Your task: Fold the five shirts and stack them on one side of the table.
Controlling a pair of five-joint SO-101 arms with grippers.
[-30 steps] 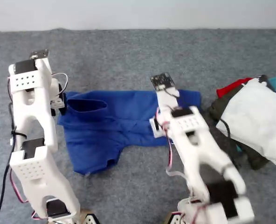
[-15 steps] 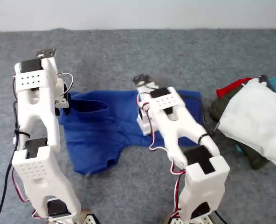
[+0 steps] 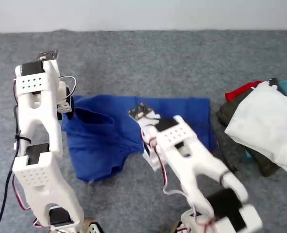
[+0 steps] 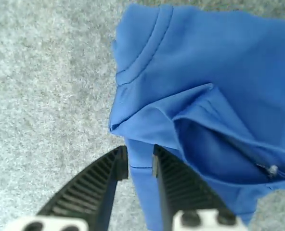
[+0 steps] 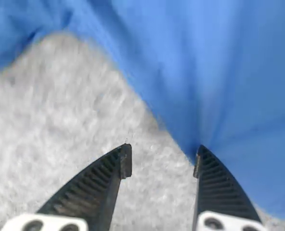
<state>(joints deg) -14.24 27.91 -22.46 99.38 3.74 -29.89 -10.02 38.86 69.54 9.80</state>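
Left gripper [image 4: 137, 161] jaws narrow, parted over the blue shirt's edge near the collar. Right gripper [image 5: 161, 161] jaws wide, holding nothing, at the blue shirt's hem. Blue shirt lies rumpled on grey table [image 3: 148, 58], shirt pile [image 3: 264, 121] just beside its other end

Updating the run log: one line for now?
left tool: part open over blue shirt | right tool: open at shirt's edge | shirt pile: beside right arm

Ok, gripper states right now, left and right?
Left gripper: part open over the blue shirt edge, holding nothing.
Right gripper: open, holding nothing.
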